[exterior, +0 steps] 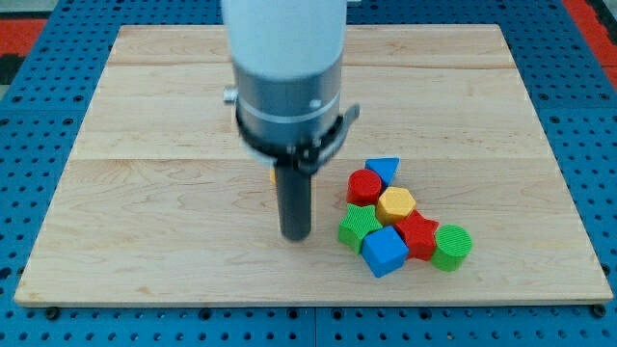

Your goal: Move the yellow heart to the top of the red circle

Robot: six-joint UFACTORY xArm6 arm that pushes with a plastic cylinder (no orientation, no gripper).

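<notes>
The red circle (364, 185) lies right of the board's middle, at the upper left of a tight cluster of blocks. Only a thin yellow sliver (273, 176) shows at the left edge of my rod, behind the arm. It may be the yellow heart, but its shape is hidden. My tip (295, 236) rests on the board to the left of the cluster, about a block's width left of the green star (360, 226) and below-left of the red circle.
The cluster also holds a blue triangle (384, 169) above the red circle, a yellow hexagon (395, 204), a blue cube (386, 251), a red star (417, 234) and a green circle (451, 247). The wooden board (145, 193) lies on a blue pegboard.
</notes>
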